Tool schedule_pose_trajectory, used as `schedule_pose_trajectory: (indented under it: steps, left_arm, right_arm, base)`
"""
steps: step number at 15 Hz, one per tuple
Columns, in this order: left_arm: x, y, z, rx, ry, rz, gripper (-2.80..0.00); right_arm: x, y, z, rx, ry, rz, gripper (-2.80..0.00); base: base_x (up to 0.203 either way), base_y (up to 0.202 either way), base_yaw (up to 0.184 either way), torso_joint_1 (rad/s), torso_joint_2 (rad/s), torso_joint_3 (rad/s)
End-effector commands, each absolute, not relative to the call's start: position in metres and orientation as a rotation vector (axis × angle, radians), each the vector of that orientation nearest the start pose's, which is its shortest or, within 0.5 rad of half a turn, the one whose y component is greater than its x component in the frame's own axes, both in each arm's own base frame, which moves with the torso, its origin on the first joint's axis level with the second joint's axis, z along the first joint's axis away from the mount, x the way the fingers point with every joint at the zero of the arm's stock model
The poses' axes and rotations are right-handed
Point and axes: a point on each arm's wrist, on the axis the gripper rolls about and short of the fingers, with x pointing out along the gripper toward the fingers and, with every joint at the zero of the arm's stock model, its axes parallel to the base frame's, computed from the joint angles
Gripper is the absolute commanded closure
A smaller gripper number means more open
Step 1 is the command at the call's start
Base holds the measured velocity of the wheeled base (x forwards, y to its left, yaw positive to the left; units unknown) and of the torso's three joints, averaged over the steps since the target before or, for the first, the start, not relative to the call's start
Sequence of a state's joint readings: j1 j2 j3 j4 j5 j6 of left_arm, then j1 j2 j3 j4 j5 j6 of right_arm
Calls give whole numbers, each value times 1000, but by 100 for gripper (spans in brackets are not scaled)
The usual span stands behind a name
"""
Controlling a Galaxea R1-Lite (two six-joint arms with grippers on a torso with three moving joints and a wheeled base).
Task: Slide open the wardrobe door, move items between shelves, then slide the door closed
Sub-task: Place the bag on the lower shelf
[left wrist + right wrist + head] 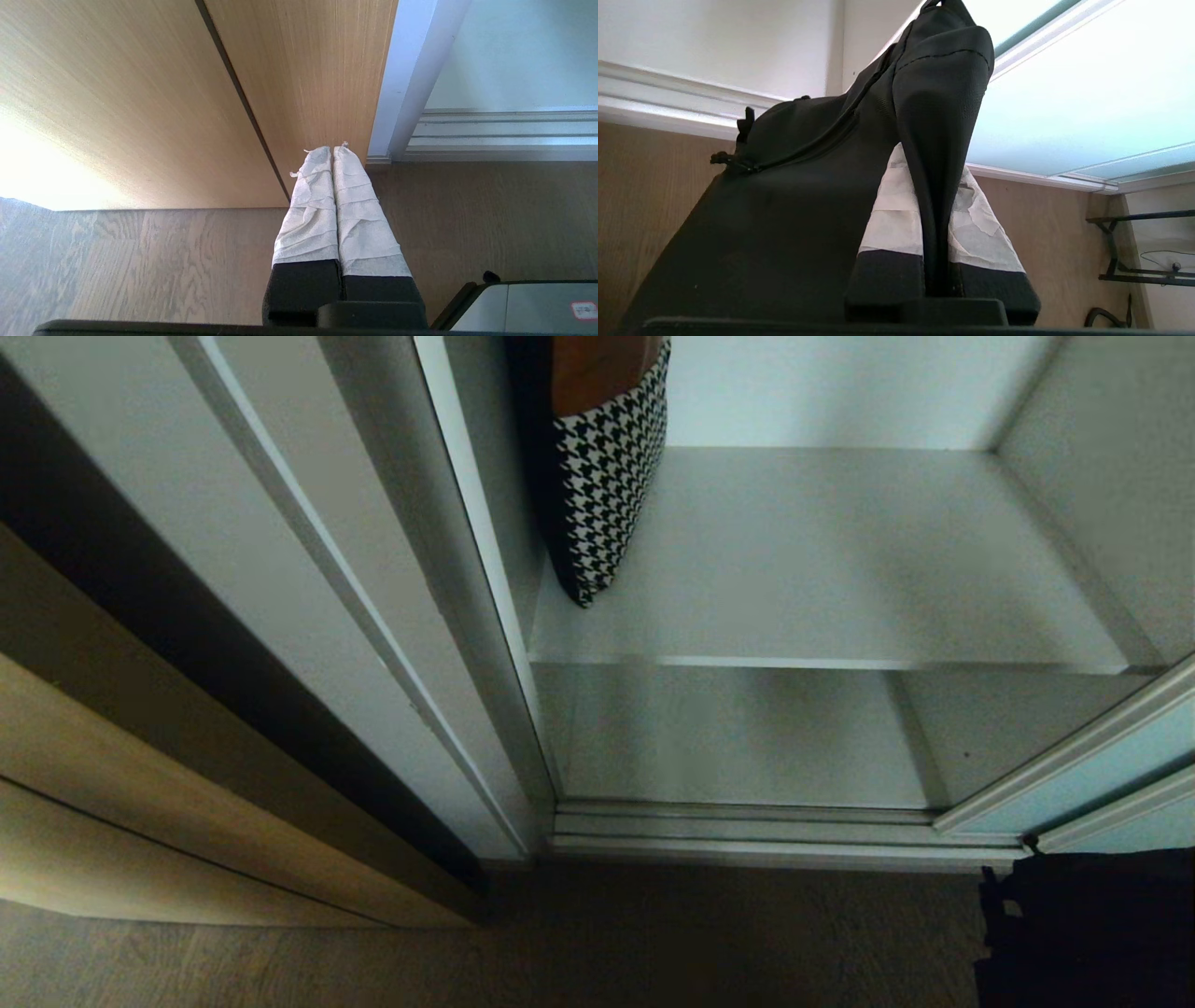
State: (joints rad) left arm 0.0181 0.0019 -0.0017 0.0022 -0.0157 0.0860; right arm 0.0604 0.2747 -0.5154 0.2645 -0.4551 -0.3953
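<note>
The right claw [931, 210] pinches a fold of the soft black bag [794, 186], whose length runs toward the frosted door [1064, 107]. Beside the door, the shelf [840, 560] lies open. The left claw [332, 154] is pressed together near the wood panel [140, 93].

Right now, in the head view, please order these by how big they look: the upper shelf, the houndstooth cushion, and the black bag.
1. Upper shelf, clearly largest.
2. and 3. Houndstooth cushion and black bag look about alike; both are cut by the picture's edge, and the bag is nearer the camera, so I cannot rank them.
</note>
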Motion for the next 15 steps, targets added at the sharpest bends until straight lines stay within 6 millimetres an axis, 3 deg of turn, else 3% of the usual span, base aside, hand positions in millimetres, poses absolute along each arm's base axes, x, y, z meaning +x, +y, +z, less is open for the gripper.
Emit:
schedule_pose_trajectory:
  steps: [1, 10, 15]
  left_arm:
    - [-23, -1, 76, 87, 3, 2, 0]
    - [-23, -1, 76, 88, 5, 3, 0]
    - [-23, -1, 76, 84, 3, 1, 0]
  right_arm:
    - [-35, -12, 188, -403, 116, -378, 0]
    - [-24, -10, 161, -337, 190, -318, 0]
    - [-23, -10, 157, -307, 194, -300, 0]
  base:
    - [0, 0, 0, 0, 0, 0]
    - [0, 0, 0, 0, 0, 0]
    - [-165, 0, 1, 5, 4, 2]
